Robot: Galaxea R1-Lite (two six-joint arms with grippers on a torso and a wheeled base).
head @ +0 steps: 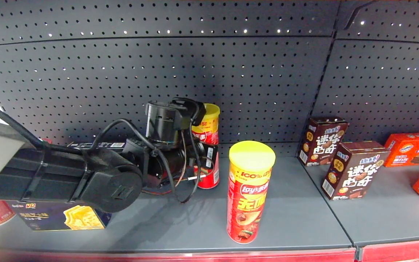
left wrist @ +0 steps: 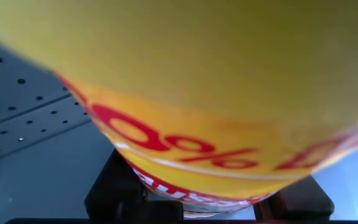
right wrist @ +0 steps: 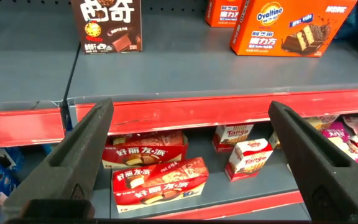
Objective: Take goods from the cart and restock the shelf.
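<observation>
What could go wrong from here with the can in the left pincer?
1. The held can is tall and narrow. If the left pincer opens or pulls back unevenly, the can may topple.
2. The front can stands close beside the arm, near the front edge of the shelf. A sideways retreat, or the loose cables, might knock it off.

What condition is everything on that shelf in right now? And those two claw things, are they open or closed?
rear chip can: upright, lid on, gripped near the back panel.
left gripper: shut on the rear chip can.
front chip can: upright, lid on, standing free.
right gripper: open, empty.
brown cookie boxes: both upright, closed.
orange box: lying lengthwise, closed.
</observation>
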